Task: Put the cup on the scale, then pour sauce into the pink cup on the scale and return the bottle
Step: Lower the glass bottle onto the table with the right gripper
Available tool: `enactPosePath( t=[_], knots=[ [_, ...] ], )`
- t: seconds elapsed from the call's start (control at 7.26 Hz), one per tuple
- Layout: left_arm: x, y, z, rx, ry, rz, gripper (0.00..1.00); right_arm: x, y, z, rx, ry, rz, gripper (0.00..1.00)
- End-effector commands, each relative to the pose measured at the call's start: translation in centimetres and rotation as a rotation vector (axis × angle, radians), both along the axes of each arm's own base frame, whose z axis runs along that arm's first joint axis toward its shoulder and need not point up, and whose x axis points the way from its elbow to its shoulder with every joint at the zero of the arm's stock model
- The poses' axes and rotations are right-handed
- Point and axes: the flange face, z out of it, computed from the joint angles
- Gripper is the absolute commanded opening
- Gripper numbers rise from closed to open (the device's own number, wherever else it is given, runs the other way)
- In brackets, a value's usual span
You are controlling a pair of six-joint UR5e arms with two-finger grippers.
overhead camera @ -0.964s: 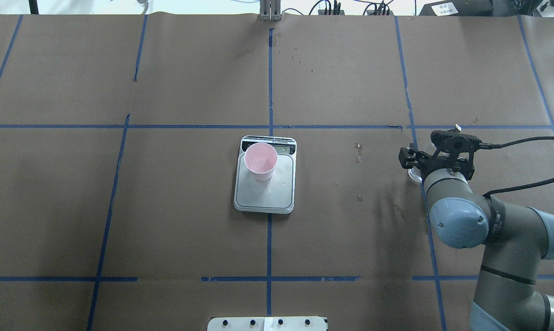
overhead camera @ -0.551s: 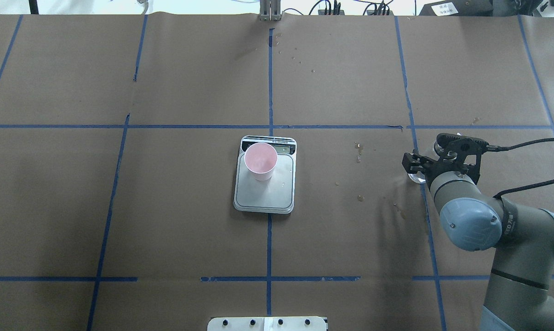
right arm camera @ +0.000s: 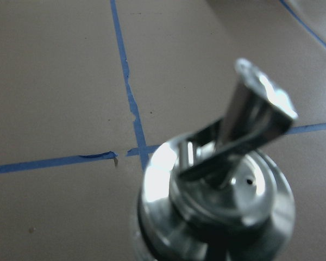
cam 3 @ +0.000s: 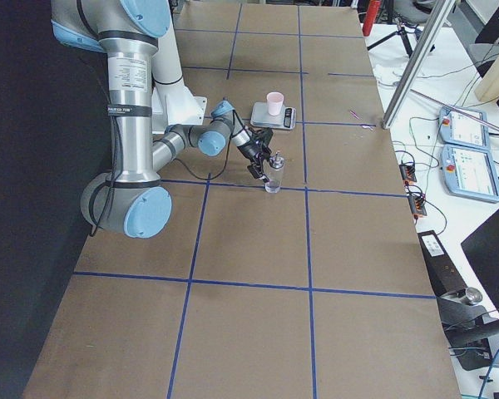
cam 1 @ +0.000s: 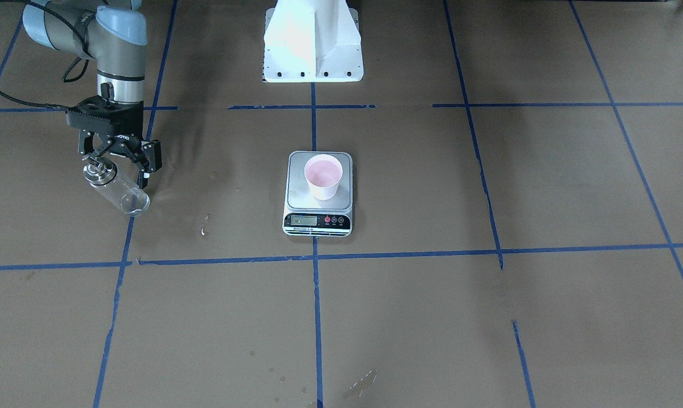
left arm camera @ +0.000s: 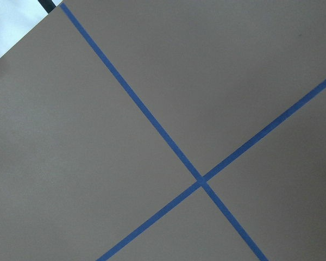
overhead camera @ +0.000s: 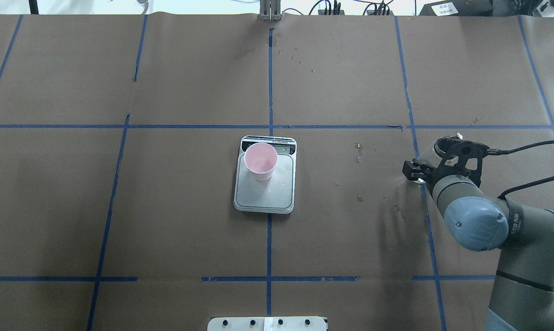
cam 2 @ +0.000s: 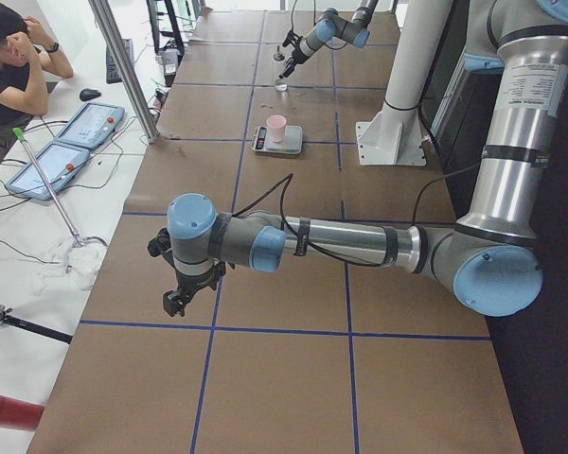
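So the whole thing comes down to how the bottle (cam 1: 117,191) sits relative to the right gripper (cam 1: 118,168). In the front-facing view both are in the upper left of the frame. The bottle stands on the table (cam 1: 432,311) with its long axis running up and down, and the gripper is tilted beside its upper part. The right wrist camera looks almost straight down the bottle's length, and it shows the shiny collar (right arm camera: 217,209) and the spout (right arm camera: 258,114) leaning toward the upper right of that frame. The fingers look spread apart either side of the neck, not clamped on anything. If a grab is next, they only need to move in a little and close across the collar, since the bottle is already between them. The cup (cam 1: 323,175) is in the middle of the frame, upright on the scale (cam 1: 297,195) and well apart from the bottle. That means the first step looks done and any pour means a carry toward frame centre. I honestly can't tell if there's sauce in the cup — its inside just reads pink. The left gripper (cam 2: 175,301) is way off at the near end in the left side view, and I can't tell whether it's open or closed. Its wrist cam only shows tape lines, so the right arm is clearly the nearer one.
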Motion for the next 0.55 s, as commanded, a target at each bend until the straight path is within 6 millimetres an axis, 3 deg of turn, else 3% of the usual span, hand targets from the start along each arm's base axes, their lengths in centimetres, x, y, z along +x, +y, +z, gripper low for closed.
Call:
enactPosePath(
  t=[0.0,0.28,0.41],
  knots=[
    [-0.1,0.1,0.0,0.001,0.001,-0.001,1.00,1.2,1.4,-2.4,-0.082,0.008,-0.053,1.00],
    [-0.1,0.1,-0.2,0.004,0.001,-0.001,1.00,2.4,3.0,-4.7,-0.167,-0.002,-0.110,1.00],
    [-0.1,0.1,-0.3,0.006,0.000,-0.002,1.00,3.6,4.3,-6.8,-0.231,-0.032,-0.159,1.00]
  ],
)
